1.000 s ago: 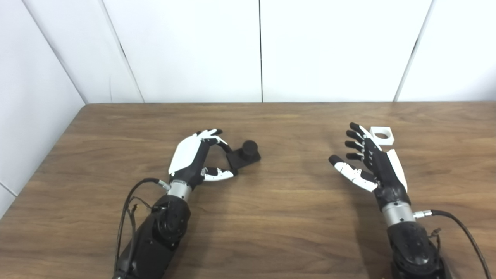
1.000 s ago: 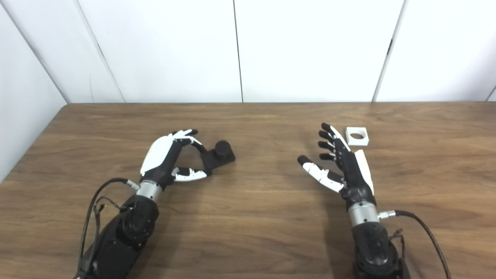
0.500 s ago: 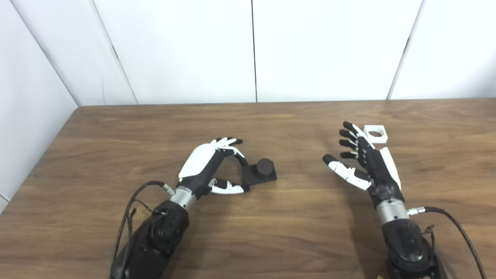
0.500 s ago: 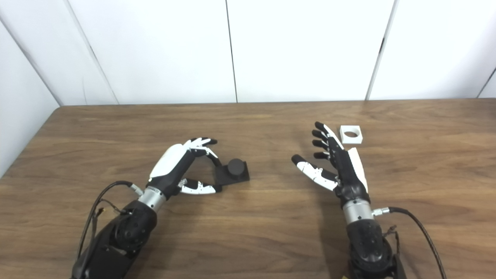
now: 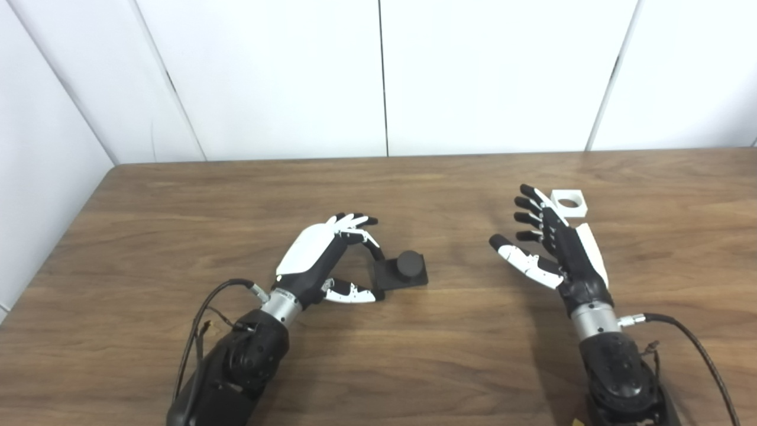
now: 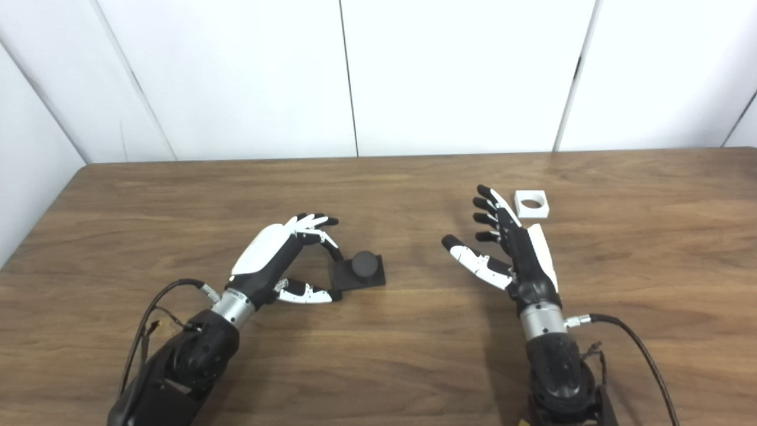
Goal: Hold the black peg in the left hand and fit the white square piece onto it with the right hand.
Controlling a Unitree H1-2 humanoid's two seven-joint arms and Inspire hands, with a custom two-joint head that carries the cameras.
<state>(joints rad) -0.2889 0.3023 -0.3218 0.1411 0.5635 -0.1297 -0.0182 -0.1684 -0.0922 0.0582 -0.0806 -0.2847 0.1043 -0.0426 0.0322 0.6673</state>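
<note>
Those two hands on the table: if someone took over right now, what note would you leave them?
Left hand: its fingers and thumb touch the black peg's square base, which is held up off the table; whether the grip is firm is unclear.
Right hand: open, holding nothing.
White piece: flat on the table just beyond the right hand, hole up.
Done: left hand reached the peg.
Left: pick up the white piece, fit it over the peg.
</note>
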